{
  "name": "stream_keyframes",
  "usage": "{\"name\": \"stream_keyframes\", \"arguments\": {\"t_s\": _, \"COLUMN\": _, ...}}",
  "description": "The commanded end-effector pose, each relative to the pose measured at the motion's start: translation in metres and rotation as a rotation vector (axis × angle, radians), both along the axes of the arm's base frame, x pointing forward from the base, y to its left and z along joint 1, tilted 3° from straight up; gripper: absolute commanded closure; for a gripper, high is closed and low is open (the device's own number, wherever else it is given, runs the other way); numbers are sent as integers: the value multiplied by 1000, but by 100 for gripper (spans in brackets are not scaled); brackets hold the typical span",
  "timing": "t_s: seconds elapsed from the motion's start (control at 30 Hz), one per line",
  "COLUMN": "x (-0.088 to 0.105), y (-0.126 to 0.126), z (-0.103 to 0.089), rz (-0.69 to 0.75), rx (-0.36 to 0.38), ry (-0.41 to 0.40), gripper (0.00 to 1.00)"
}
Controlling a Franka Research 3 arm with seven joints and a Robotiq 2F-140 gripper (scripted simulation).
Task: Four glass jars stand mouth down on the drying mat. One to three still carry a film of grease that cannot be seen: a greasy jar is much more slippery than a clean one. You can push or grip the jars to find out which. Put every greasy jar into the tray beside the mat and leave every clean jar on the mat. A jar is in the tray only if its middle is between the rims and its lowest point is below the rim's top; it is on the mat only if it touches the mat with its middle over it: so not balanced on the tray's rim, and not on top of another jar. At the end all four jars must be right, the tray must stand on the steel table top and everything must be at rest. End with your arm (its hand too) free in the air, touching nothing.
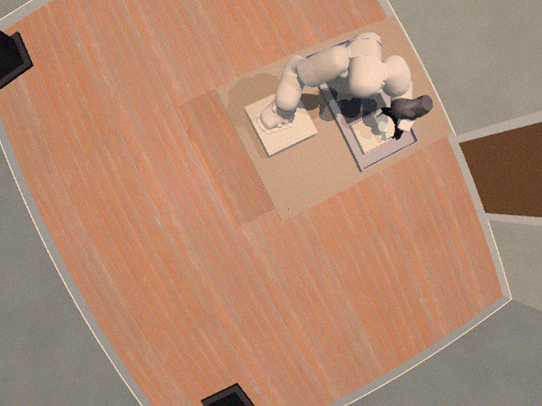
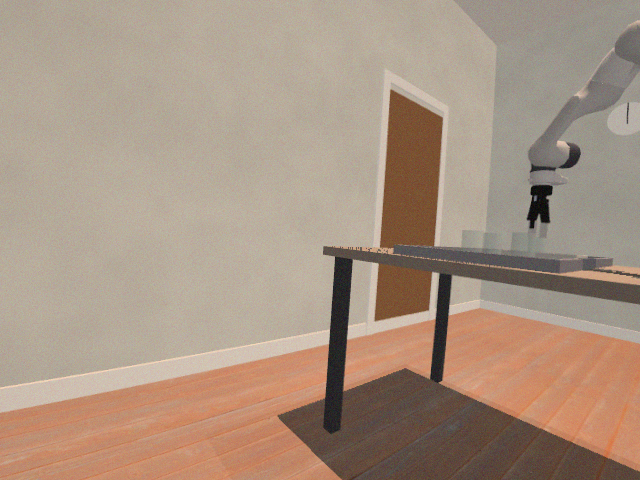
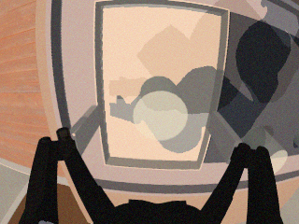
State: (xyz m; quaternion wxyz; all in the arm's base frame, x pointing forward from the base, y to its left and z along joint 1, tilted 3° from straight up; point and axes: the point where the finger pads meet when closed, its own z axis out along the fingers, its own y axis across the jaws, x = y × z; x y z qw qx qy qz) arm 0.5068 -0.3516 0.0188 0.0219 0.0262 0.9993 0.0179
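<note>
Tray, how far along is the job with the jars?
One glass jar already stands in the tray. Nothing is in hand: the jaws are spread wide around it. Left, probably: sorting the others, such as the jar at the wrist view's right; grease can't be seen.

The bent white arm [image 1: 324,65] [image 2: 594,93] reaches outward, its black jaws [image 1: 389,124] [image 2: 538,229] pointing down, spread wide
</note>
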Motion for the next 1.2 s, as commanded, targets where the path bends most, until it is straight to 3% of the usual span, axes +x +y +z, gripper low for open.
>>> {"name": "stream_keyframes", "arguments": {"t_s": 0.0, "x": -3, "y": 2, "z": 13, "rz": 1, "rx": 9, "ry": 8, "gripper": 0}}
{"name": "stream_keyframes", "arguments": {"t_s": 0.7, "x": -6, "y": -1, "z": 87, "rz": 1, "rx": 9, "ry": 8, "gripper": 0}}
{"name": "stream_keyframes", "arguments": {"t_s": 1.17, "x": -6, "y": -1, "z": 87, "rz": 1, "rx": 9, "ry": 8, "gripper": 0}}
